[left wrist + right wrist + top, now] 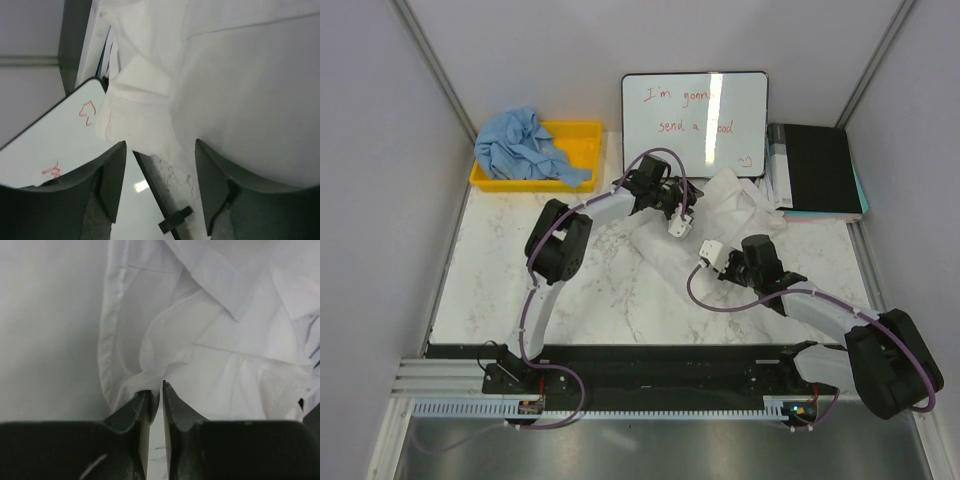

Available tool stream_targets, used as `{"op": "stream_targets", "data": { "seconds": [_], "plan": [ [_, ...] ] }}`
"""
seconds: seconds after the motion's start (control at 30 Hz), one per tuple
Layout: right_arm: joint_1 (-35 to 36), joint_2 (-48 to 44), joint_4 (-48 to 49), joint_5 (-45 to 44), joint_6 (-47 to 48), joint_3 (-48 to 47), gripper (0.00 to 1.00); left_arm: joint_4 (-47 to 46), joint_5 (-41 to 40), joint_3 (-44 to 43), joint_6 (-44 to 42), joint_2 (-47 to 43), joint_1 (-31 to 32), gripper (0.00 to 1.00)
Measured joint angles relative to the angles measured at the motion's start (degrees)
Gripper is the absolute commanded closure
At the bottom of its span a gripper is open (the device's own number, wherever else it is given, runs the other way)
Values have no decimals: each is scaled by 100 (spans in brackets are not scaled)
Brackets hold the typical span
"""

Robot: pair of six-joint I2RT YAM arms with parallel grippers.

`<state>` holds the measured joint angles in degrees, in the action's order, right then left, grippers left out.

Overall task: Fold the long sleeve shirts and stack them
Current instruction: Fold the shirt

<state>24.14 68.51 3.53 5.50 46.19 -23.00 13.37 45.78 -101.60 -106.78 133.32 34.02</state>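
White shirt (740, 200) lies bunched on the table (610, 290), prob. folded 1st; blue shirt (525, 145) waits in yellow bin (588, 130). Left jaws open by the white cloth, maybe to grab it. Right jaws almost shut at a fold, can't tell if gripping.

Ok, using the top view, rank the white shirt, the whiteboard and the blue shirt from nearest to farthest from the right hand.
1. white shirt, at the right hand itself.
2. whiteboard, back middle.
3. blue shirt, in the yellow bin, back left.
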Motion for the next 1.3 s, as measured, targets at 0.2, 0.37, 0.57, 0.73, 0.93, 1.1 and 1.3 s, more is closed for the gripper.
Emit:
{"op": "stream_targets", "data": {
  "seconds": [0.2, 0.37, 0.57, 0.73, 0.93, 1.1, 1.3],
  "plan": [
    [-271, -271, -15, -37, -79, -330, 46, -555, -105, 649, 1067, -605, -247, 23],
    [-409, -391, -109, -101, -170, -699, 36, -595, -173, 1620, 1523, -1919, -625, 20],
    [-966, -387, -627, -92, -278, -892, 22, -365, -79, 2227, 2009, -2787, -715, 34],
    [-1381, -111, -1250, 299, -538, -1473, 5, 472, 42, 2262, 2411, -2771, -584, 36],
    [-1386, 546, -1676, 1005, -901, -2100, 4, 828, -66, 2264, 2876, -2411, -343, 37],
    [-1451, 1211, -1950, 1126, -1268, -2363, 4, 1054, -380, 2269, 3073, -1908, -229, 45],
    [-1961, 2002, -2441, 1451, -1770, -2944, 5, 1530, -938, 2218, 3091, -1735, -157, 49]
  ]
}}
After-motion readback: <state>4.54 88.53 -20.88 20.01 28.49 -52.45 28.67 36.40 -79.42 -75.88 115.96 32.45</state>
